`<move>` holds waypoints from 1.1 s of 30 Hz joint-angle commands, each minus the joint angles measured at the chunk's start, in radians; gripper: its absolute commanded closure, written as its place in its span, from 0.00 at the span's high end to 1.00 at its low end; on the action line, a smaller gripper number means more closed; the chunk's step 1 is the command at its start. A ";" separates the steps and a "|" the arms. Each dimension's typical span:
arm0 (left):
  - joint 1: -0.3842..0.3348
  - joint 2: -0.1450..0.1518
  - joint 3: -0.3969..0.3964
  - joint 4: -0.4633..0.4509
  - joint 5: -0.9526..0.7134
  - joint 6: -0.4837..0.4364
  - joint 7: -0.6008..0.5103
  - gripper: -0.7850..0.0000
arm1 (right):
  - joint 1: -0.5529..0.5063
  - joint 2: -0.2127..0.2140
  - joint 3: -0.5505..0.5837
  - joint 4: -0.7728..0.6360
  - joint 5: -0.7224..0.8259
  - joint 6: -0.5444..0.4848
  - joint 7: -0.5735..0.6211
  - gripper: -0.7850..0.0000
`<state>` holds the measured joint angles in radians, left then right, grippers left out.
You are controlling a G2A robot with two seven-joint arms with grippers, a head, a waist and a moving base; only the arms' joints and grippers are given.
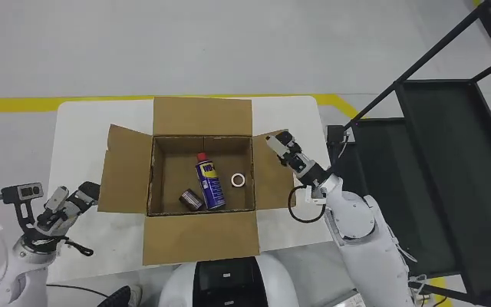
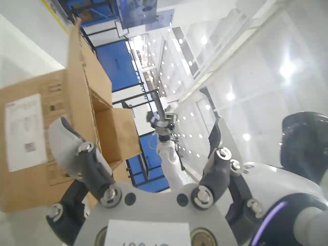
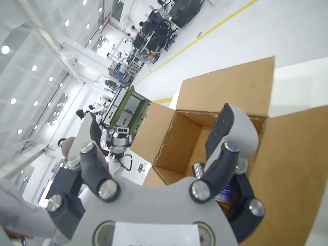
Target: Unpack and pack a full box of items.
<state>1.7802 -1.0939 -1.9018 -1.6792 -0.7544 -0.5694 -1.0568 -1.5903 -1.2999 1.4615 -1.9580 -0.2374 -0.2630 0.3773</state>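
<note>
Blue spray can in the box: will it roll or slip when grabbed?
Spray can lies on its side on the box floor, so it likely rolls if nudged. Smooth round body probably slips unless gripped squarely across it.

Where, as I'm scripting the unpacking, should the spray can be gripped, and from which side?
Probably grip the spray can across mid-body, coming down from above: it lies flat on the box floor, its round sides exposed, and the walls block side approaches.

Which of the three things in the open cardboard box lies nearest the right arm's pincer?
The small white tape roll, lying farthest right; the blue-and-yellow spray can and the short dark cylinder lie farther left.
</note>
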 commanded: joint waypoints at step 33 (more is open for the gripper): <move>-0.084 -0.012 0.270 -0.034 0.450 0.019 0.229 1.00 | -0.121 0.003 0.056 0.161 -0.053 -0.084 -0.277 1.00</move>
<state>1.6892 -1.1066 -1.6251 -1.7094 -0.3533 -0.5312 -0.8485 -1.7124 -1.2977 1.5190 -1.8012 -0.2953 -0.3583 0.0795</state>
